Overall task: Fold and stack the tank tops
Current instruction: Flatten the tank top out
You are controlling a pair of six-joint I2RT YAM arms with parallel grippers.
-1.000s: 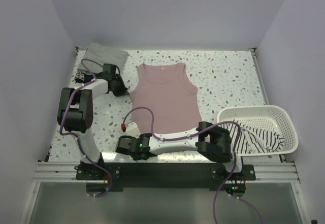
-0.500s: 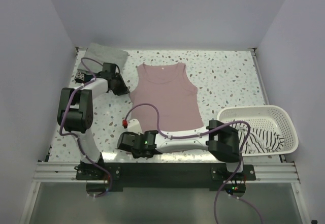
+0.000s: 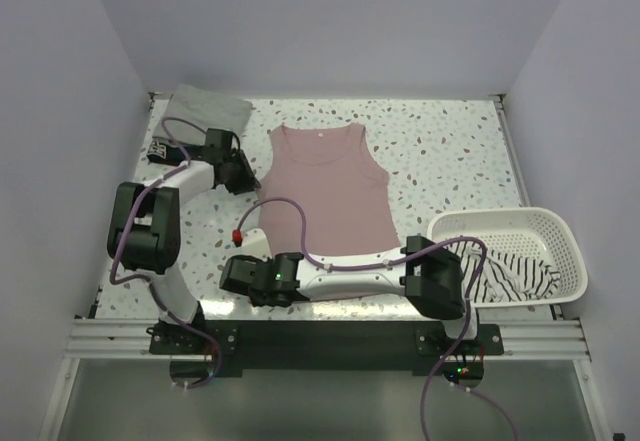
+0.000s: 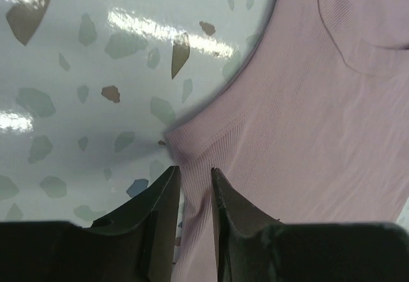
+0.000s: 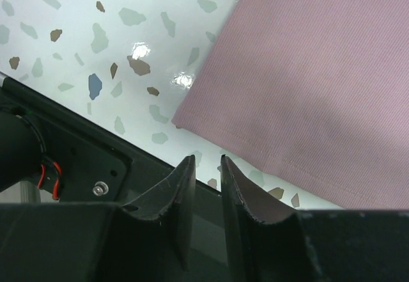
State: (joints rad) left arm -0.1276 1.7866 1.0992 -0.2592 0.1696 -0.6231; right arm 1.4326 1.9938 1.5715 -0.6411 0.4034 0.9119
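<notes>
— Which way do we see the pink tank top [image 3: 325, 191] lying?

— Flat in the middle of the worktop [image 3: 450, 161]. Its long axis runs 12 to 6 o'clock, leaning a touch towards 5. The neckline is at 12 and the hem is towards the arm bases.

— And the grippers?

— The left gripper [image 3: 248, 175] sits at the top's 9 o'clock side, by the armhole. Its jaws stand a narrow gap apart, the fabric edge is at the tips, and we see nothing pinched. The right gripper [image 3: 235, 277] is at the hem's 7 o'clock corner, jaws likewise slightly parted, empty.

— What can't we make out?

— The right arm [image 3: 350, 279] and a cable [image 3: 290, 216] cover part of the hem. The striped tank top [image 3: 510, 276] lies inside the basket [image 3: 560, 231] at 4 o'clock, partly behind that arm. The grey-green tank top [image 3: 210, 106] lies at 11. A dark thing [image 3: 160, 149] near it is too hidden to name.
</notes>
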